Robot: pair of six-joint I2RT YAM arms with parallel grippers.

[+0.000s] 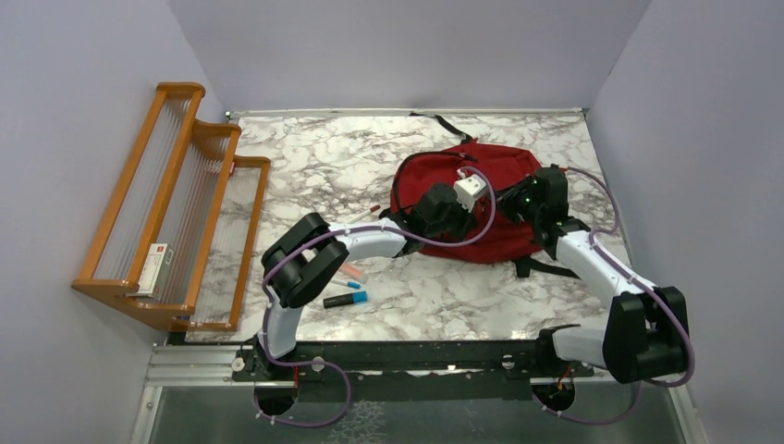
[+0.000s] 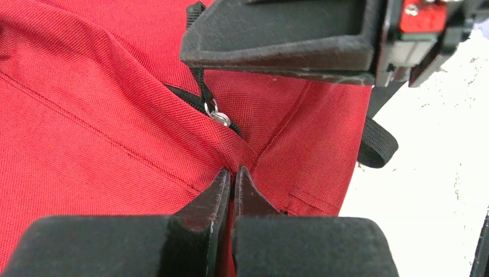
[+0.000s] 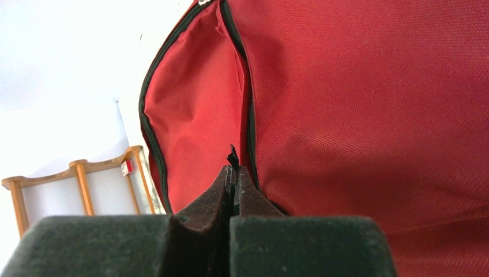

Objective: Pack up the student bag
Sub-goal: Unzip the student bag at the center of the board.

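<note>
Both clamped mid-frame: left gripper [image 2: 233, 176] on student bag [image 2: 104, 115] fabric, right gripper [image 3: 233, 173] on black tab [image 3: 232, 154]; presumably bracing to unzip.

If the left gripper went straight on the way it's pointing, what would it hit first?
The student bag: the left gripper is shut, its tips pinching a fold of red fabric. Just beyond, depth unclear, sits the zipper pull.

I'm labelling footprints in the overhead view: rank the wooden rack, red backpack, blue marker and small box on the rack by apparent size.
1. wooden rack
2. red backpack
3. small box
4. blue marker, near the box's length but thinner, so these two are close
</note>
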